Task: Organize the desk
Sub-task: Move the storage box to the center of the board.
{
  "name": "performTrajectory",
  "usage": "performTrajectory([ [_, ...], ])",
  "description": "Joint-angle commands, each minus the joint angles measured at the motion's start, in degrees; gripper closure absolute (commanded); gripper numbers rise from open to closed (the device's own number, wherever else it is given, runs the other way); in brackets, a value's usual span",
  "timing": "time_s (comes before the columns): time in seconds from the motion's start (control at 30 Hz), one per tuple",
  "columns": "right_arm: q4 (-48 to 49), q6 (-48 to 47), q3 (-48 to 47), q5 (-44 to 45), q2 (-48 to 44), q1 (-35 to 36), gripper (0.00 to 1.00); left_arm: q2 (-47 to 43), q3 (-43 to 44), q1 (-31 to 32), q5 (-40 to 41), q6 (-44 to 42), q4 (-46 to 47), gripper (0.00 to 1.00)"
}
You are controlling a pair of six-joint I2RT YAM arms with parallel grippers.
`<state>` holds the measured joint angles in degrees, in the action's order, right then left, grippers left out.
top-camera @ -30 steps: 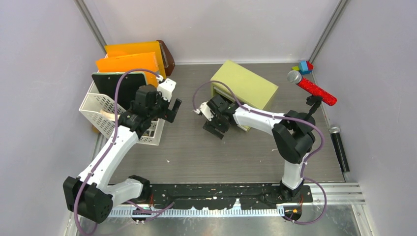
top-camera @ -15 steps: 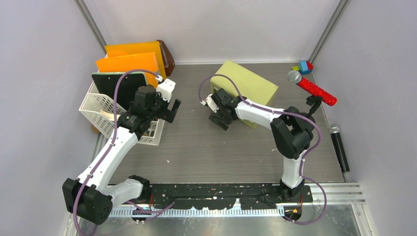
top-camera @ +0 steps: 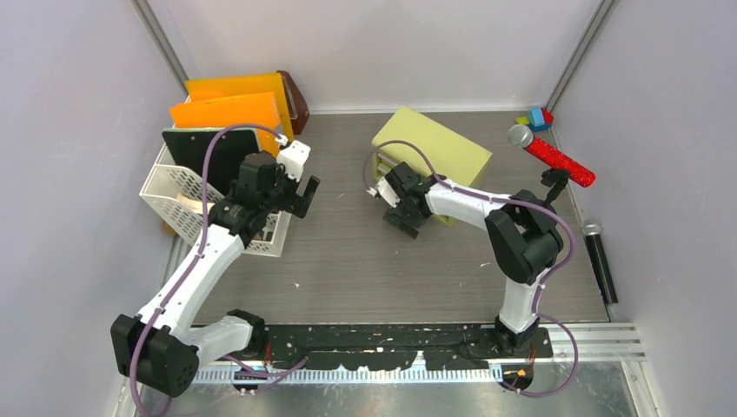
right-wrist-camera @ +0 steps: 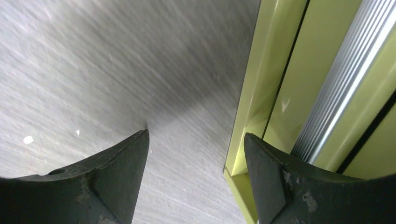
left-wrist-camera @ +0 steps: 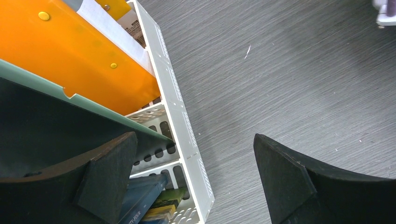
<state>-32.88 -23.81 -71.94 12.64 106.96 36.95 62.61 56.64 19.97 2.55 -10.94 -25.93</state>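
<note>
- Since the earlier frame, from above, my right gripper (top-camera: 407,217) has swung in from open desk (top-camera: 365,269) to the near front corner of the yellow-green cabinet (top-camera: 434,143). My left gripper (top-camera: 304,193) has stayed over the white rack (top-camera: 169,195).
- Top view: the cabinet is a boxy block sitting at an angle on the far middle of the dark wood-grain desk. My right arm is much the nearer one; the left is well apart from it.
- Left wrist: jaws wide, nothing between them. Below are the rack's perforated plastic wall, smooth orange folders (left-wrist-camera: 70,60) and bare grained tabletop.
- Right wrist: jaws parted fairly wide, holding nothing. The cabinet's smooth painted front lies toward my right finger, its corner edge just inside the gap. A ribbed metal strip (right-wrist-camera: 341,102) runs slantwise up the front, probably a drawer pull. I judge any grasp turns on lining my jaws up across that strip.
</note>
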Motion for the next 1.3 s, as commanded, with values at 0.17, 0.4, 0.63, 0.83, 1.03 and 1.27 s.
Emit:
performTrajectory([
  [0.17, -4.39, -5.04, 6.29, -0.13, -8.79, -4.6, 0.19, -1.15, -0.29, -0.28, 0.32, -0.45, 4.13, 0.0],
  [0.4, -7.71, -12.77, 4.83, -1.23, -10.02, -12.11, 0.2, -1.46, -0.47, -0.28, 0.29, -0.4, 4.17, 0.0],
  [0.63, -8.09, -21.99, 1.9, -1.34, -7.57, -16.18, 0.19, -1.72, -0.15, -0.28, 0.42, -0.4, 3.9, 0.0],
  [0.83, -5.15, -31.32, 1.0, 1.11, -5.81, -16.92, 0.19, -2.02, 0.05, -0.28, 0.44, -0.39, 3.71, 0.0],
  [1.03, -0.85, -39.49, -0.6, 4.34, -4.08, -18.01, 0.2, -2.37, 0.04, -0.28, 0.7, -0.45, 3.58, 0.0],
  [1.27, 3.35, -47.17, -1.16, 7.2, -1.85, -18.83, 0.2, -2.45, 0.13, -0.28, 0.73, -0.42, 3.61, 0.0],
])
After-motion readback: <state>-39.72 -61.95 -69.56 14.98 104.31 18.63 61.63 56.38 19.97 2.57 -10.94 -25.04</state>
